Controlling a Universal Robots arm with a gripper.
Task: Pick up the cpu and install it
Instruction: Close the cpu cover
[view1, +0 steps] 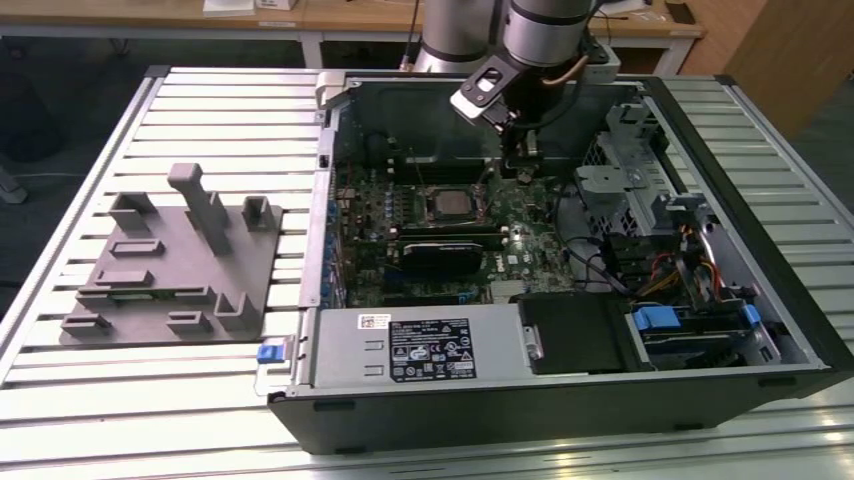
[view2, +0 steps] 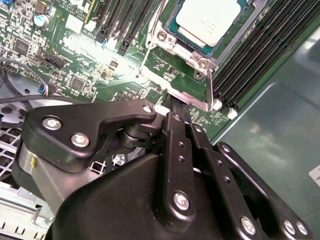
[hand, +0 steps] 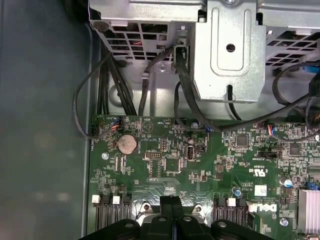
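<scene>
The cpu (view2: 207, 20), a silvery-white square, lies flat inside the motherboard socket (view2: 172, 42) with the metal retention frame around it. In the exterior view the cpu (view1: 451, 205) sits mid-board inside the open computer case. My gripper (view1: 523, 172) hangs just over the board to the exterior view's right of the socket. Its two black fingers (view2: 176, 122) are pressed together with nothing between them, and their tips sit at the edge of the socket's metal frame. The first wrist view shows the joined fingertips (hand: 171, 202) above the green board.
The open case (view1: 747, 330) has a power supply (view1: 420, 345) at the front and a drive cage with cables (view1: 667, 210) on the exterior view's right. Memory slots (view2: 260, 55) flank the socket. A grey fixture block (view1: 174, 260) stands on the slatted table on the exterior view's left.
</scene>
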